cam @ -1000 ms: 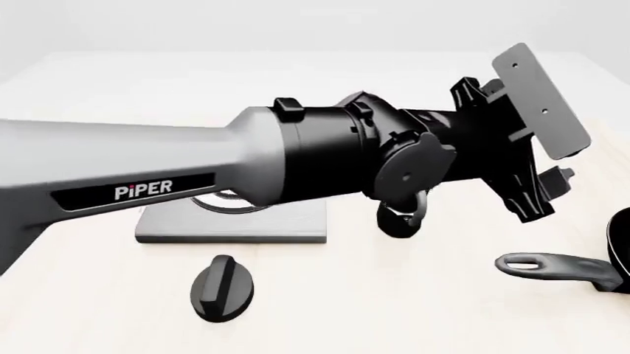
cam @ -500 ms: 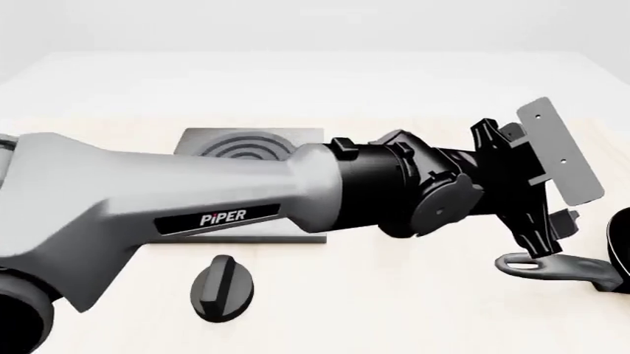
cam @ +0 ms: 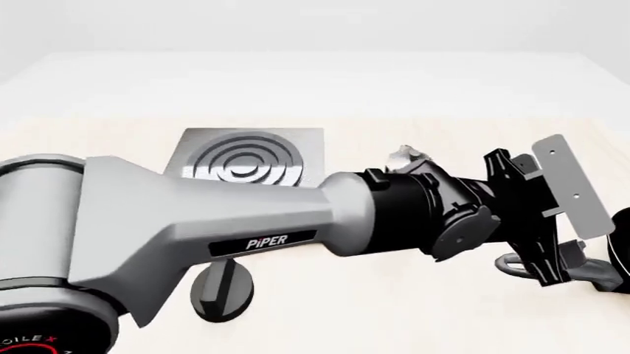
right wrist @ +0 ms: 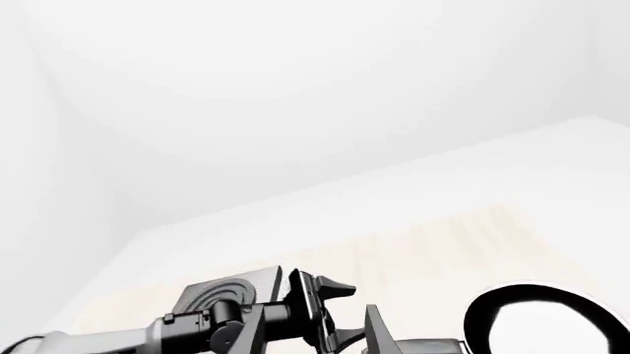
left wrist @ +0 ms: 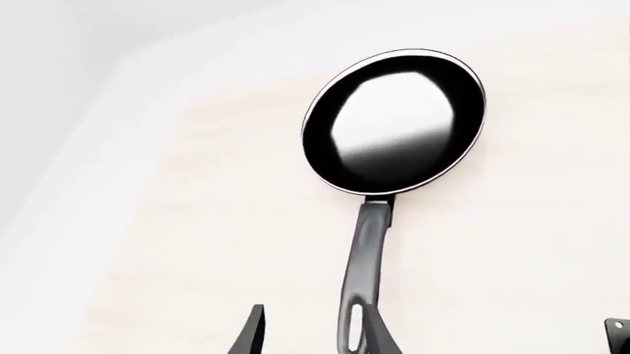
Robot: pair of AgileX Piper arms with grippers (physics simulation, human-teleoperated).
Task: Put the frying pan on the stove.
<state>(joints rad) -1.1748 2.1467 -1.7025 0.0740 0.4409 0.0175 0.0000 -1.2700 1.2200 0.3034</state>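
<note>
Since the earlier frames the left arm (cam: 246,221) had swung lower and further toward the counter's right side, uncovering more of the stove and bringing the left gripper (cam: 551,269) right down onto the pan handle.

So the frying pan (left wrist: 394,122) sat flat on the counter (left wrist: 197,221) near its right edge, well apart from the stove, handle pointing back toward the middle of the counter. From the left wrist view the jaws were spread, one finger on each side of the handle's end by the hole, not pinching it yet as far as I could tell. In the front view only the handle tip and a sliver of the pan showed past the wrist.

Stove (cam: 251,158) was toward the counter's far left of centre, rings up, near edge hidden behind the arm. Little black knob (cam: 221,291) lay in front of it, nearer the front edge, partly covered by the arm too.

Right gripper showed up at the bottom of the right wrist view, its jaws apart.
</note>
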